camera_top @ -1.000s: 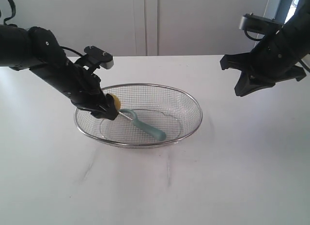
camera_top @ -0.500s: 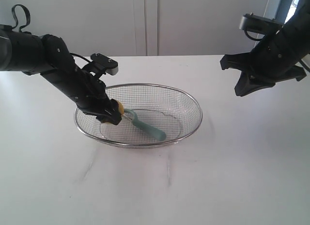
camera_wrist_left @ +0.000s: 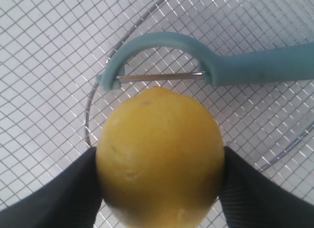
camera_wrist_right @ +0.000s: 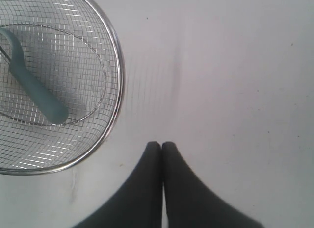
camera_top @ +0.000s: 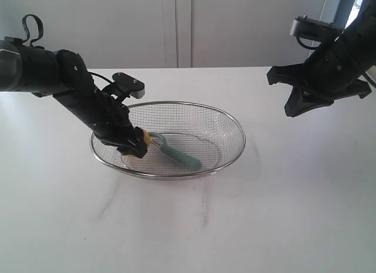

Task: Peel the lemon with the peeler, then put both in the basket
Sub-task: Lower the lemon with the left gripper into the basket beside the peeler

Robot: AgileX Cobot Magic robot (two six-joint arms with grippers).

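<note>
With left gripper [camera_top: 134,145] jaws wide, clasped the lemon [camera_wrist_left: 159,159] inside the basket [camera_top: 242,137]; with right gripper [camera_wrist_right: 162,148] jaws pressed together, hung empty outside the basket.

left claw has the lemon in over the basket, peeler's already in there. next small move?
Probably lower the left claw a touch, then open it. It grips the lemon inside the rim of the basket, beside the head of the peeler, which already lies on the mesh. I can't tell whether the lemon touches the mesh, so lowering first should limit rolling.
</note>
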